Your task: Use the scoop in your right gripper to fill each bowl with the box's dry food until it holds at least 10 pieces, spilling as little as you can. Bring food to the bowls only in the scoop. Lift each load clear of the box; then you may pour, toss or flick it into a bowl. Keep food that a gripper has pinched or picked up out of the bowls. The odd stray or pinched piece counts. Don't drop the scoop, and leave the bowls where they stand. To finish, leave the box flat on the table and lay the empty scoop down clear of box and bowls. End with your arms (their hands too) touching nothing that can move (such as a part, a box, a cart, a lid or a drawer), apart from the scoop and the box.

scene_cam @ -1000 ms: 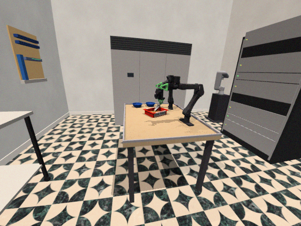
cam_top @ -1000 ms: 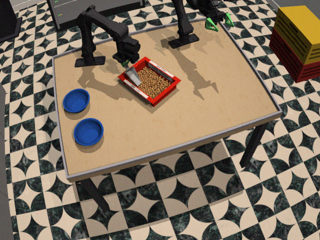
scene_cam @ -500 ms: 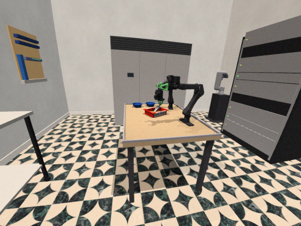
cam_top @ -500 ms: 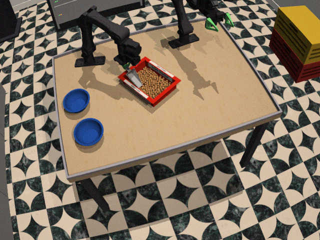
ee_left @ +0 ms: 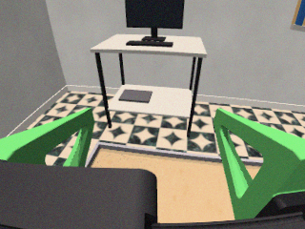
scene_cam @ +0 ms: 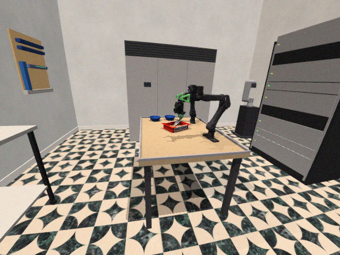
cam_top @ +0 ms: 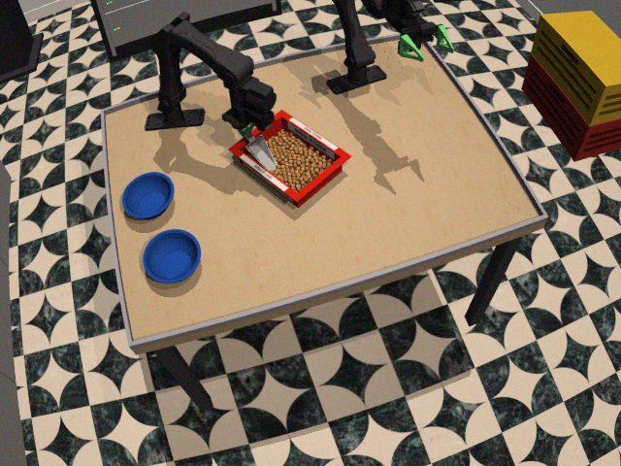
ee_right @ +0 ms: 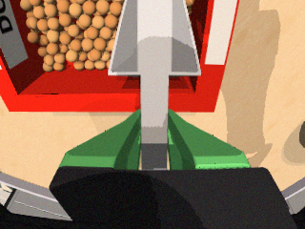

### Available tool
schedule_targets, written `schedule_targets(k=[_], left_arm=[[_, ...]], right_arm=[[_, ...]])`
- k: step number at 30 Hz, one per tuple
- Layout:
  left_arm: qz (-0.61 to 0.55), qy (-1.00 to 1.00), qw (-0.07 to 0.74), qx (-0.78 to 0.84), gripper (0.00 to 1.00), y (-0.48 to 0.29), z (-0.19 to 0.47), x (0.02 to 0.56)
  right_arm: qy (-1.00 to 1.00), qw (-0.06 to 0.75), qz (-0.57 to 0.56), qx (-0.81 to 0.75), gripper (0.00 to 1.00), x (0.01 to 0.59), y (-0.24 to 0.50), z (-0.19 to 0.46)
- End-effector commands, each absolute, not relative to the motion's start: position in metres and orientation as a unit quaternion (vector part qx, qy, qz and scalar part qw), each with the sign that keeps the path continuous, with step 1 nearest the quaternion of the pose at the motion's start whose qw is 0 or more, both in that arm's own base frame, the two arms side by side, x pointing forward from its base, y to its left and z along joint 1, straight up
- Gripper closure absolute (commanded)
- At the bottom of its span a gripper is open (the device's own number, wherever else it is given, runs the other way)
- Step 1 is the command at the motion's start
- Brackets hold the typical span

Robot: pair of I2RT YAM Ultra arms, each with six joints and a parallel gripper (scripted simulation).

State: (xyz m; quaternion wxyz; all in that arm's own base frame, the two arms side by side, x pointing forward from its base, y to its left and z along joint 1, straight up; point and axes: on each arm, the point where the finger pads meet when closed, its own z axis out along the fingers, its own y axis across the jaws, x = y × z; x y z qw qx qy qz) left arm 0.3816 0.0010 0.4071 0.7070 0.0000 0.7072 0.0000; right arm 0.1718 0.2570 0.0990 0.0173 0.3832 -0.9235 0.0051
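Note:
My right gripper (ee_right: 154, 115) (cam_top: 246, 131) is shut on the handle of the grey scoop (ee_right: 154, 43) (cam_top: 261, 152). The scoop's blade slants down into the red box (cam_top: 320, 175) (ee_right: 71, 102), its tip at the brown food pieces (cam_top: 301, 157) (ee_right: 83, 29) near one long wall. No food shows on the visible part of the blade; its tip is cut off in the right wrist view. Two blue bowls (cam_top: 148, 195) (cam_top: 172, 255) stand upright and look empty. My left gripper (ee_left: 153, 114) (cam_top: 426, 42) is open and empty, high over the table's far corner in the top view.
A raised grey rim (cam_top: 320, 295) runs around the table (cam_top: 401, 200). Both bowls stand near one short edge, apart from the box. The left arm's base (cam_top: 357, 80) stands at the back edge beyond the box; the right arm's base (cam_top: 174, 118) is behind the bowls.

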Motion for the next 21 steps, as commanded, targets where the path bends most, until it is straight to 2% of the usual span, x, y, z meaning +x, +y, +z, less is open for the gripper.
schedule_targets(k=[1, 21], left_arm=[[0.0, 0.697, 0.717, 0.0, 0.0, 0.001, 0.419, 0.378], [0.0, 0.697, 0.717, 0.0, 0.0, 0.001, 0.419, 0.378]], right_arm=[[-0.924, 0.002, -0.005, 0.382, 1.0, 0.184, 0.267, 0.104], [-0.924, 0.011, -0.001, 0.381, 1.0, 0.193, 0.275, 0.098]])
